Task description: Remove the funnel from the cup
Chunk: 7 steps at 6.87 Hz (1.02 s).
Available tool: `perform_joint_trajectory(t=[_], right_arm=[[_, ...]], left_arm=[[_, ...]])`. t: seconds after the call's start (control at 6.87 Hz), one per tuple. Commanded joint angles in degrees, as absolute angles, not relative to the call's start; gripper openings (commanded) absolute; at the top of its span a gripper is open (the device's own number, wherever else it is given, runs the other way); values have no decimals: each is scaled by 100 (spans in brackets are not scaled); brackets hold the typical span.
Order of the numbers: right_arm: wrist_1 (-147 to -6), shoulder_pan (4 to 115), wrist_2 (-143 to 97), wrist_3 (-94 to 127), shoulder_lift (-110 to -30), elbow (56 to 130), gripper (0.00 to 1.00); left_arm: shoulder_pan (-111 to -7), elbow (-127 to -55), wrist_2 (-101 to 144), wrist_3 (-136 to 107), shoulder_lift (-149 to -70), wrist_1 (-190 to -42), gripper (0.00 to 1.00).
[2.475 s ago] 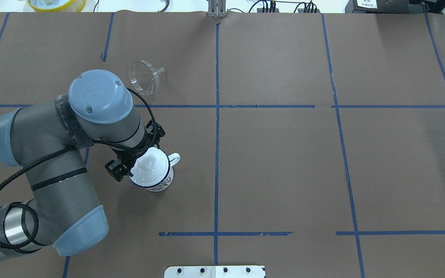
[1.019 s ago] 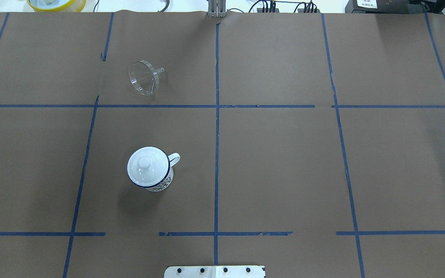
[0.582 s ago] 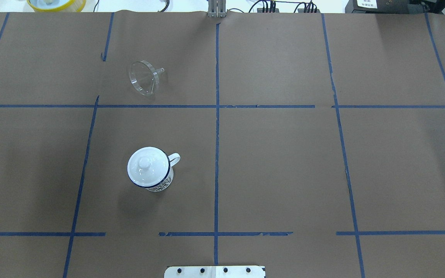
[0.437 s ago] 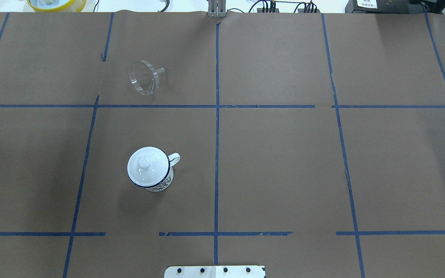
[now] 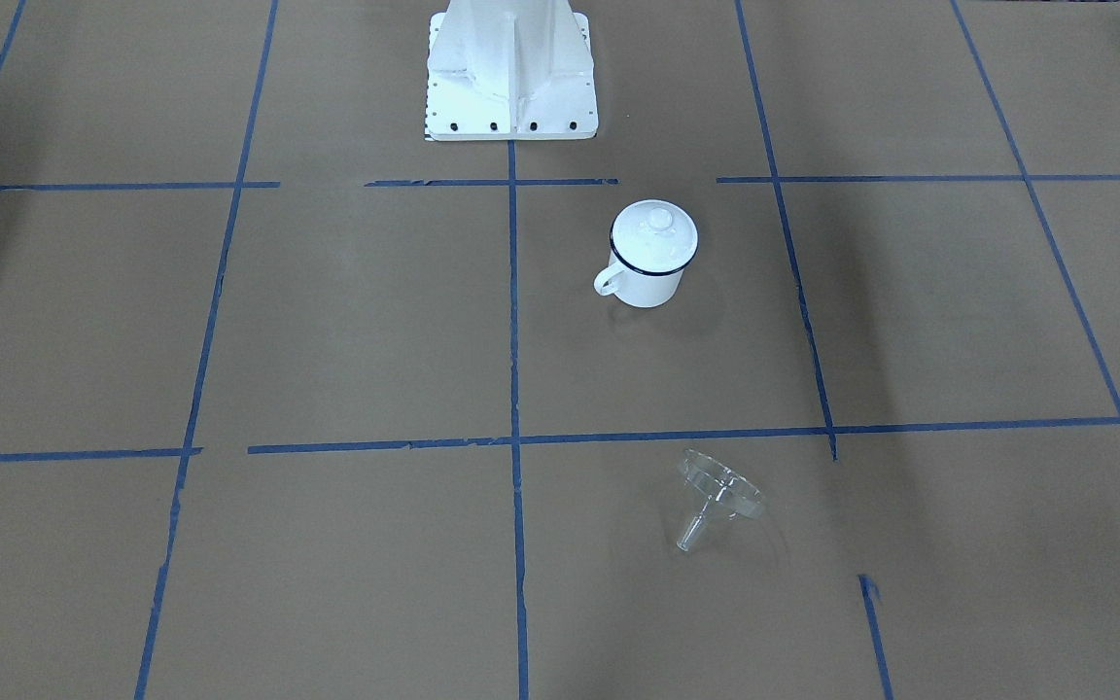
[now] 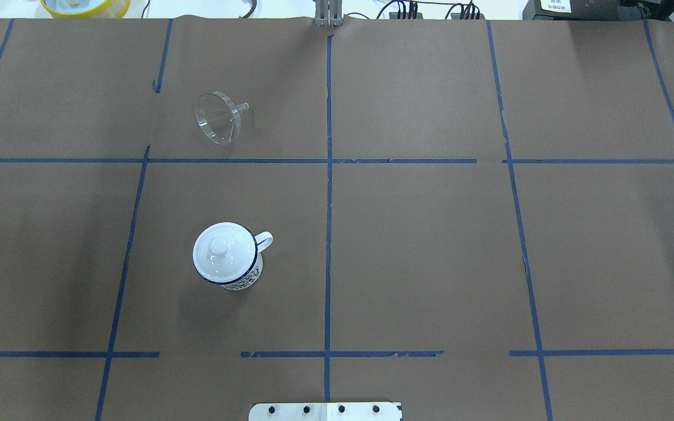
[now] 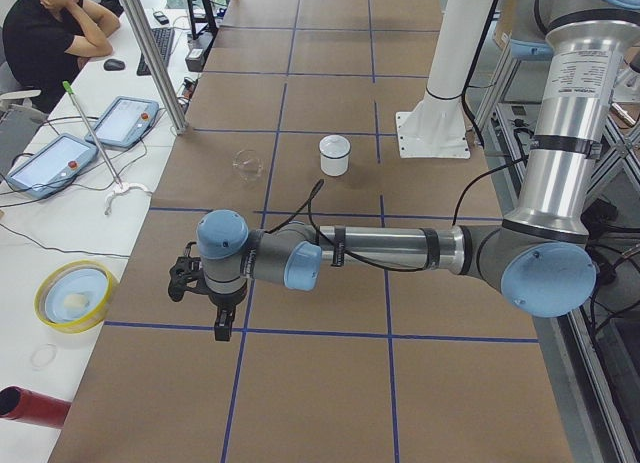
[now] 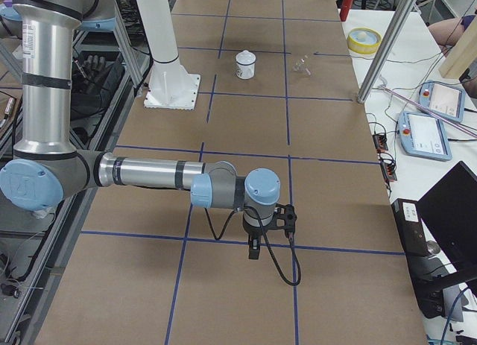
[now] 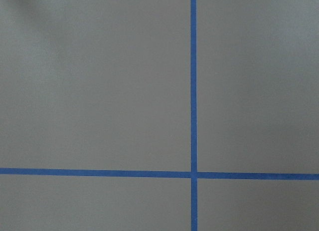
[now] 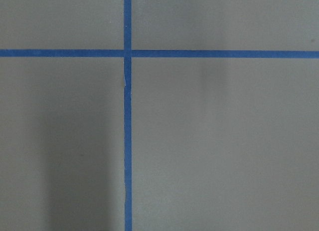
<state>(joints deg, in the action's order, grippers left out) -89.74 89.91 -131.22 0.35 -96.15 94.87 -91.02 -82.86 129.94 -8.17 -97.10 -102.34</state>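
The left arm is gone from beside the cup (image 5: 646, 287), where it stood moments ago, and the white lid (image 5: 654, 231) now sits on the cup with nothing holding it. The funnel (image 6: 218, 120) has not moved: it lies on its side on the table (image 6: 430, 234), well apart from the cup, on the side away from the robot's base. The left gripper (image 7: 222, 328) and right gripper (image 8: 254, 249) hang far from the cup; both are wide open. We judge the cup covered.
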Motion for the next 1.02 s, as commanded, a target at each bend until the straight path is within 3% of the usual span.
perform_joint_trajectory(t=[0.0, 0.87], right_arm=[[-8974, 8991, -13122, 35, -9615, 9492, 100], [-8974, 8991, -13122, 35, -9615, 9492, 100]], left_arm=[[-9088, -8314, 13163, -826, -9746, -10074, 100], [-9376, -8419, 13509, 44, -10046, -8386, 100]])
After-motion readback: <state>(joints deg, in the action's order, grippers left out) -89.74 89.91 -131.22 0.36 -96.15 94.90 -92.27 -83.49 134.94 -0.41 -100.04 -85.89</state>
